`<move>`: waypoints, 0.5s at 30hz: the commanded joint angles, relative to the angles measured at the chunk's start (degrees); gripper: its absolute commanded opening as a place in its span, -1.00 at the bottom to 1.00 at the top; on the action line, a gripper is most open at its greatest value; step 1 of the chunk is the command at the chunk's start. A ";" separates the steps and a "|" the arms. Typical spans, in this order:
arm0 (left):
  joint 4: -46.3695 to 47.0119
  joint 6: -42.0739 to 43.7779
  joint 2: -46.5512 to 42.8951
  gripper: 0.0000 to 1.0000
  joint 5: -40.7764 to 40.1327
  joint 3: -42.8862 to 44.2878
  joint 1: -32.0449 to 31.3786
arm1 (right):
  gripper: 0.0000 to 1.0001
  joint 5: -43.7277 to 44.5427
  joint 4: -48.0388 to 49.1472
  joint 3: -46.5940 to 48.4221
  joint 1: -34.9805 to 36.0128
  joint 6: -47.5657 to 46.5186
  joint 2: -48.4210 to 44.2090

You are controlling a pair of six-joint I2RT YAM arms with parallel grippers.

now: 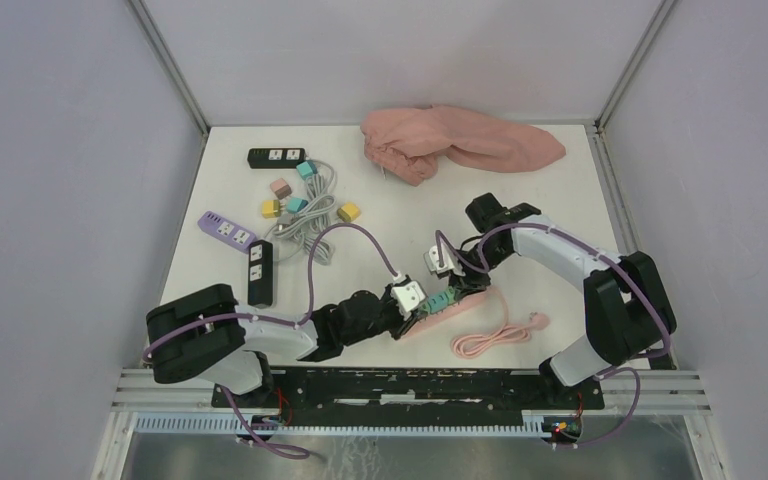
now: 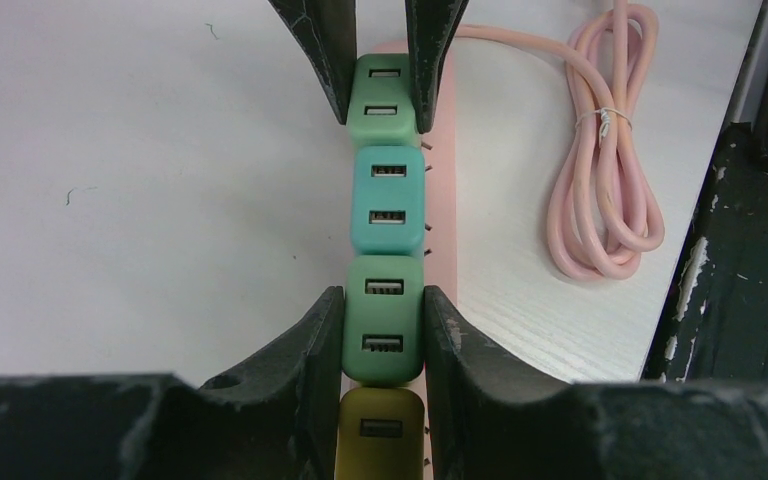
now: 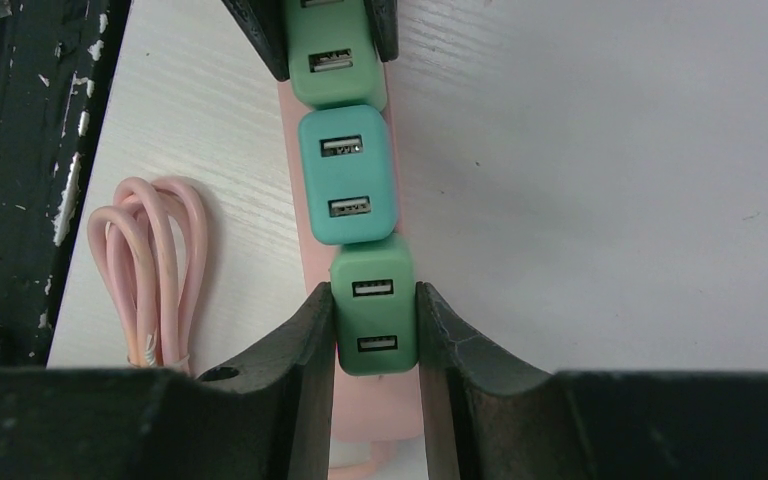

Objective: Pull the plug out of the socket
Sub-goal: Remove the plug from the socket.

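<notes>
A pink power strip (image 1: 472,302) lies on the white table near the front, with a row of USB plugs in it: yellow (image 2: 380,435), green (image 2: 383,325), teal (image 2: 388,200), green (image 2: 380,95). My left gripper (image 2: 383,300) is shut on the green plug next to the yellow one. My right gripper (image 3: 375,295) is shut on the green plug (image 3: 375,315) at the strip's other end. In the right wrist view, the teal plug (image 3: 347,175) and the other green plug (image 3: 325,60) lie beyond. Both grippers, left (image 1: 425,308) and right (image 1: 463,284), meet over the strip.
The strip's coiled pink cable (image 1: 495,338) lies to its right near the black front rail (image 1: 390,385). A pink cloth (image 1: 460,145) lies at the back. Black strips (image 1: 275,157) (image 1: 260,272), a purple strip (image 1: 225,230), loose plugs and a grey cable (image 1: 305,215) lie at the left.
</notes>
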 commanded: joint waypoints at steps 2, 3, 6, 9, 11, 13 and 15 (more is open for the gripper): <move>-1.52 2.15 -0.11 -0.94 1.31 -1.53 1.24 | -1.00 -0.81 -0.88 0.69 -3.81 -3.63 -2.26; -1.44 2.15 -0.19 -0.94 1.56 -1.64 1.50 | -1.00 -0.84 -2.20 0.46 -3.98 -6.33 -2.37; -1.01 1.98 0.11 -0.94 2.53 -1.71 2.09 | -1.00 -4.55 -6.87 -0.66 -3.91 -14.04 -2.33; -0.70 1.67 0.89 -0.94 3.25 -1.32 2.46 | -1.00 -8.68 -7.54 -1.63 -2.94 -16.19 -2.27; -0.40 1.33 1.37 -0.94 3.69 -1.10 2.46 | -1.00 -10.46 -7.01 -1.15 -1.90 -14.80 -2.07; -0.08 0.99 1.89 -0.94 4.15 -1.00 2.46 | -1.00 -12.34 -5.14 -0.63 -1.18 -10.60 -2.04; 0.02 0.80 2.30 -0.94 4.40 -0.93 2.46 | -1.00 -13.33 -2.60 -0.29 -1.02 -5.38 -2.17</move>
